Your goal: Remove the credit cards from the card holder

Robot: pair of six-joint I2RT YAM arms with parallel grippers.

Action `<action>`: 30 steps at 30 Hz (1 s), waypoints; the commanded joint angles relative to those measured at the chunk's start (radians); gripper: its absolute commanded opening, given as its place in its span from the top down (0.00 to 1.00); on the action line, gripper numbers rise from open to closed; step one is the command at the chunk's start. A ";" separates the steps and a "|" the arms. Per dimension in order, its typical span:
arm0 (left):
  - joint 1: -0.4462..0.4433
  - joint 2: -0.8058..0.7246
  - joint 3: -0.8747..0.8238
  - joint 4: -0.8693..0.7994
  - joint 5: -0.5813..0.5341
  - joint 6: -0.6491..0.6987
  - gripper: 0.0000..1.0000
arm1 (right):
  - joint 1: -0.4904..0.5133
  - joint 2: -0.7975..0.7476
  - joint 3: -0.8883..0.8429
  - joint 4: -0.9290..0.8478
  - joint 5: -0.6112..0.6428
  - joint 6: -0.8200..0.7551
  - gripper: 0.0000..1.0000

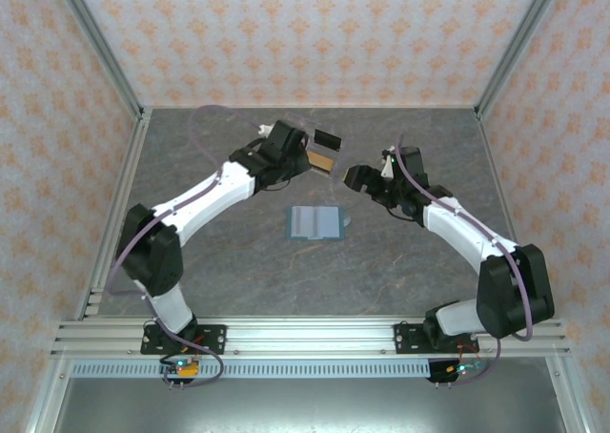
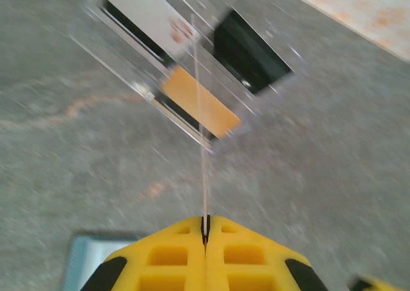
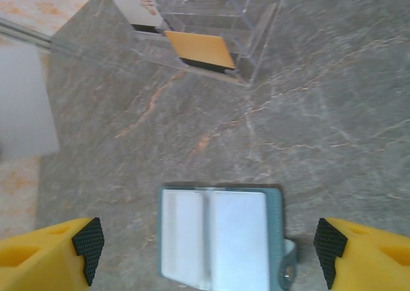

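Observation:
The card holder (image 1: 314, 222) lies open and flat on the table, its pale grey-blue lining up, and its corner (image 2: 90, 259) shows in the left wrist view. My right gripper (image 3: 208, 249) hangs open behind and to the right of the card holder (image 3: 218, 236), touching nothing. My left gripper (image 2: 205, 225) is shut on a thin pale card (image 2: 200, 131) seen edge-on, at the clear plastic piece (image 2: 186, 66). In that piece stand an orange card (image 2: 200, 102), a white card (image 2: 144, 12) and a black card (image 2: 250, 54).
The clear plastic piece (image 1: 324, 154) stands at the back middle of the grey stone table (image 1: 219, 252). Metal frame posts and patterned walls close the table on three sides. The two arms reach in from the near corners and their wrists stand close together.

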 commanded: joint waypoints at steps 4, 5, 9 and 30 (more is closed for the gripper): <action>-0.002 0.211 0.244 -0.258 -0.396 -0.124 1.00 | -0.003 -0.041 0.005 -0.078 0.116 -0.083 0.10; -0.002 0.243 0.285 -0.273 -0.420 -0.137 1.00 | -0.003 -0.040 0.006 -0.083 0.120 -0.088 0.10; 0.000 0.363 0.438 -0.309 -0.458 -0.197 1.00 | -0.003 -0.045 0.003 -0.082 0.115 -0.098 0.09; 0.020 0.667 0.847 -0.422 -0.472 -0.556 1.00 | -0.003 -0.096 -0.017 -0.096 0.079 -0.096 0.07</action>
